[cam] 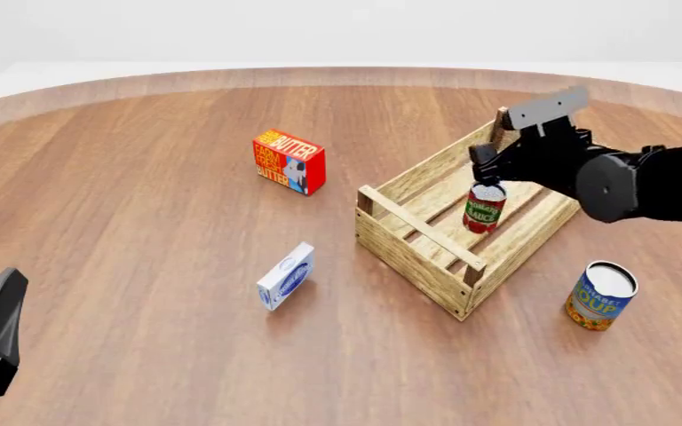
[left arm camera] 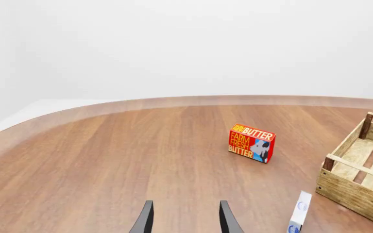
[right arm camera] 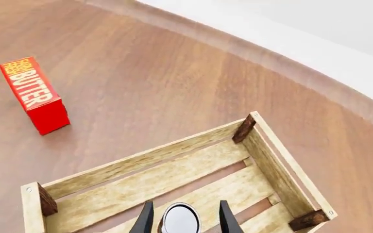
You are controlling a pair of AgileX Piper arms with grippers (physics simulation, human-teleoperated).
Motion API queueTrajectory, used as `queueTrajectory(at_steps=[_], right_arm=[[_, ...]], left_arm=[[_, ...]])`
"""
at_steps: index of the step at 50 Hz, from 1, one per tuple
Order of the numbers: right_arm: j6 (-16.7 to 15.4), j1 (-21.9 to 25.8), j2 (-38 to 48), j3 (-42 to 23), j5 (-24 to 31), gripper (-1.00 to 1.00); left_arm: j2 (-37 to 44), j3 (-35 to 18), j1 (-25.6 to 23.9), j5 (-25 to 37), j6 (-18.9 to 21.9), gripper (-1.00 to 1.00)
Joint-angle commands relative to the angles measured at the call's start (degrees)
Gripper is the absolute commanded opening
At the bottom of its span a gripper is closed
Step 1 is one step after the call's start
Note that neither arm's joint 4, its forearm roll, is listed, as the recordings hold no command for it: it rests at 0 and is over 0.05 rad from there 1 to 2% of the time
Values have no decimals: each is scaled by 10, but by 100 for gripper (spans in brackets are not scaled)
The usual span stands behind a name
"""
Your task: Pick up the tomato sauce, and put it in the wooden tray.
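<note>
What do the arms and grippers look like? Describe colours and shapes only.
Both are matte black. The right arm has rounded, bulky joint housings and a flat grey rectangular plate on top. The right gripper and left gripper have slim, tapering dark fingers. No cables or markings show.

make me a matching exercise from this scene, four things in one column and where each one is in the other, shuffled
Things:
1. tomato sauce
2. soup can
3. butter box
4. blue-and-white box

Places:
A. on the table, left of the wooden tray and nearer the camera in the front view
B. inside the wooden tray, between the right gripper jaws
C. on the table, right of the tray's near corner
D. on the table, left of the tray and farther back

Pairs: 1-B, 2-C, 3-D, 4-A
</note>
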Motion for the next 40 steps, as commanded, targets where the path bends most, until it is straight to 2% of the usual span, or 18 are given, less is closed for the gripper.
queueTrajectory(at_steps=[1, 11, 15, 21, 31, 36, 40], right_arm=[[18, 4, -48, -5, 18, 100], [33, 3, -86, -6, 30, 100], [49, 4, -143, 7, 40, 100], [61, 8, -173, 20, 43, 100], [90, 14, -231, 69, 22, 100], [120, 20, -293, 103, 17, 100], [127, 25, -334, 122, 21, 100]], left_arm=[[0, 0, 0, 0, 0, 100], [0, 0, 0, 0, 0, 100], [0, 0, 0, 0, 0, 100], [0, 0, 0, 0, 0, 100], [0, 0, 0, 0, 0, 100], [0, 0, 0, 0, 0, 100], [0, 0, 0, 0, 0, 100]])
